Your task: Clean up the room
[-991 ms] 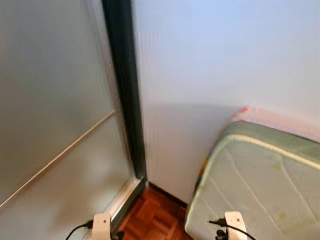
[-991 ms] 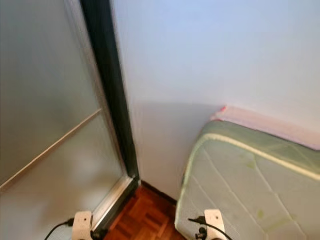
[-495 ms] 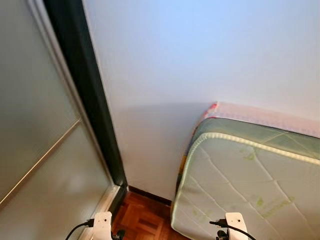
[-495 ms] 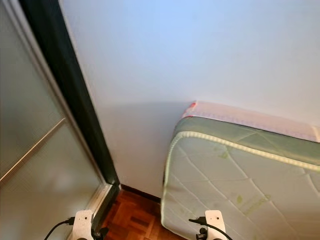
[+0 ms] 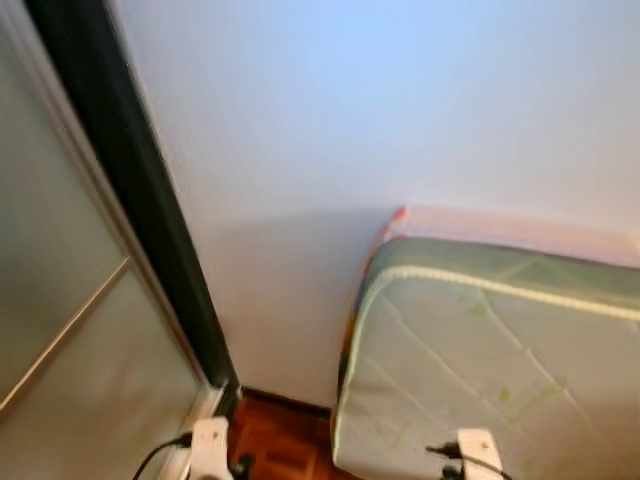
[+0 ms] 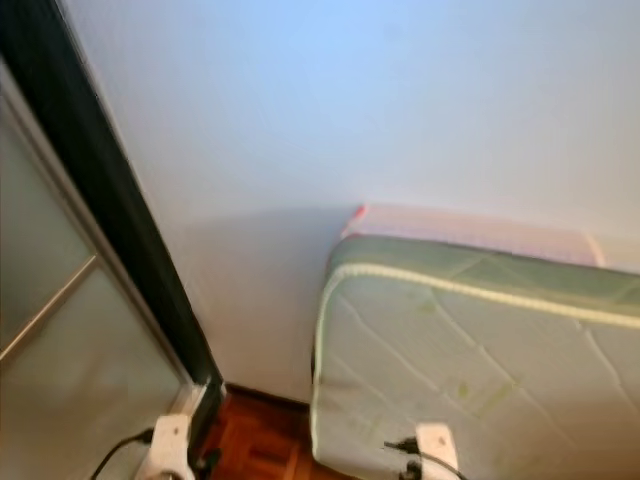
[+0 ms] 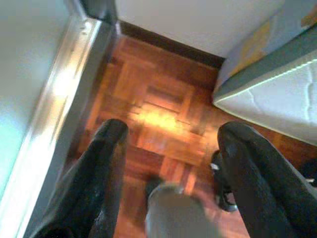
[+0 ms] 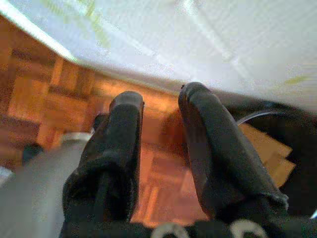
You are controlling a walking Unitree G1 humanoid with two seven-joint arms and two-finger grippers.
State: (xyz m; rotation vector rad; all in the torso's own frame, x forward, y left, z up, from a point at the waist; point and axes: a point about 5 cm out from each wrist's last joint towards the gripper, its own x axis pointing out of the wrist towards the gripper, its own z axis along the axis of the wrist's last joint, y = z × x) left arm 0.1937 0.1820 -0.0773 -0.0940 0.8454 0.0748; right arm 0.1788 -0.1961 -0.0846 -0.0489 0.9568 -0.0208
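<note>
I face a room corner where a pale green quilted mattress [image 5: 490,360] leans on its side against the white wall, with a pink layer [image 5: 500,225] behind its top edge. Both arms hang low; their white wrists [image 5: 208,445] show at the bottom of the eye views. In the left wrist view my left gripper [image 7: 173,134] is open above the parquet floor [image 7: 163,99], holding nothing. In the right wrist view my right gripper [image 8: 159,99] is open by a narrow gap, nothing between its fingers, and it hangs close to the mattress's lower edge [image 8: 148,29].
A frosted glass sliding door [image 5: 50,300] with a dark frame [image 5: 140,220] stands on the left; its metal floor track [image 7: 54,99] runs beside my left gripper. A dark skirting board [image 7: 168,44] lines the wall. A narrow strip of floor [image 5: 280,440] lies between door and mattress.
The camera has turned right: the door has slid toward the left edge and more of the mattress shows. The picture is now blurred. The arms hang as before.
</note>
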